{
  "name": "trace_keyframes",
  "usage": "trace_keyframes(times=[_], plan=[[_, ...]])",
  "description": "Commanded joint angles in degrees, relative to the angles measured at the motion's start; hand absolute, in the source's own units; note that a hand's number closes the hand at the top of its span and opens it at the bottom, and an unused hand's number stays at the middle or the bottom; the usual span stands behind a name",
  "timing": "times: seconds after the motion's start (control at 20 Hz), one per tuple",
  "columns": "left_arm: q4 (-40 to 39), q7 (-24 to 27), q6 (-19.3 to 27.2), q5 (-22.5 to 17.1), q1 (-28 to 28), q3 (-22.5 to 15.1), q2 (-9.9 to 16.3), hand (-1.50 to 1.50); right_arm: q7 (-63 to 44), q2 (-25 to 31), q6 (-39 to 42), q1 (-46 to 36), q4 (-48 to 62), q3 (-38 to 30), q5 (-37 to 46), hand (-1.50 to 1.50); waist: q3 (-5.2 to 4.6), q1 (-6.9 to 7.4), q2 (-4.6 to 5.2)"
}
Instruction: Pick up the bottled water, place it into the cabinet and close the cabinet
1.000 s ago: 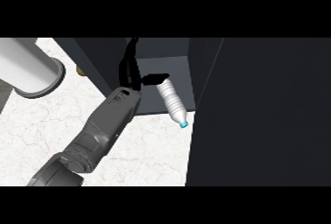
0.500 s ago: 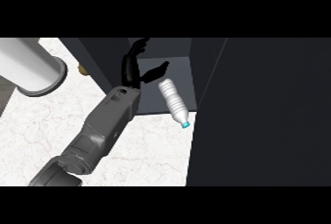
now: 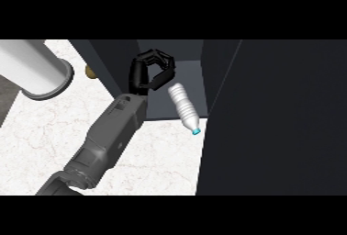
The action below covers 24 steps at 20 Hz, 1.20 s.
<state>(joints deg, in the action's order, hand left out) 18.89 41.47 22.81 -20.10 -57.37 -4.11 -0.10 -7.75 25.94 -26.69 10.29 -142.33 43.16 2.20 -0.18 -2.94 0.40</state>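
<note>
We saw the bottled water (image 3: 183,107) lying on its side in the cabinet (image 3: 163,55), its blue cap past the front edge over the counter (image 3: 156,156), just right of our left hand (image 3: 150,69). That hand's fingers were curled, holding nothing, the grey forearm (image 3: 112,133) slanting up from lower left.

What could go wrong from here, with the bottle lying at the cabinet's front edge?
1. The bottled water lies on its side, its blue cap end poking out past the cabinet floor's front edge; it might roll or tip out onto the counter.
2. Swinging the dark door shut could catch that protruding cap and jam or knock the bottle.
3. The hand hangs curled beside the bottle, holding nothing; pulling it out may brush the bottle.
</note>
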Motion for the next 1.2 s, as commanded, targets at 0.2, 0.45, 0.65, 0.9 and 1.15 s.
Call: trace_keyframes(times=[0.2, 0.45, 0.65, 0.9, 1.15], plan=[[11.9, -5.1, -10.2, -6.8, 7.2, -5.7, 0.1, 1.50, -2.6, 1.3, -1.0, 0.2, -4.4, -0.5, 3.3, -1.50, 0.14, 2.77, -1.02], [24.5, -8.1, -14.4, -7.4, 17.1, -8.2, 0.8, 1.50, 1.2, 4.5, -0.7, 3.2, -4.2, -3.4, 1.0, -1.50, 0.24, 3.98, -1.15], [36.3, -9.7, -13.4, -8.4, 27.1, -11.8, 1.4, 1.50, -3.5, 3.9, -2.6, 1.3, -6.5, -1.3, 3.6, -1.50, 0.13, 4.84, -1.47], [53.5, -14.6, -10.9, -8.4, 38.1, -15.1, 4.0, 1.50, -1.5, 7.2, -1.5, 4.5, -8.2, 1.6, 4.1, -1.50, 0.19, 3.98, -1.40], [69.9, -15.7, -10.3, -7.5, 52.8, -20.0, 7.4, 1.50, -4.6, 8.5, 0.7, 0.3, -7.8, 1.2, 2.3, 1.50, 0.16, 4.30, -1.08]])
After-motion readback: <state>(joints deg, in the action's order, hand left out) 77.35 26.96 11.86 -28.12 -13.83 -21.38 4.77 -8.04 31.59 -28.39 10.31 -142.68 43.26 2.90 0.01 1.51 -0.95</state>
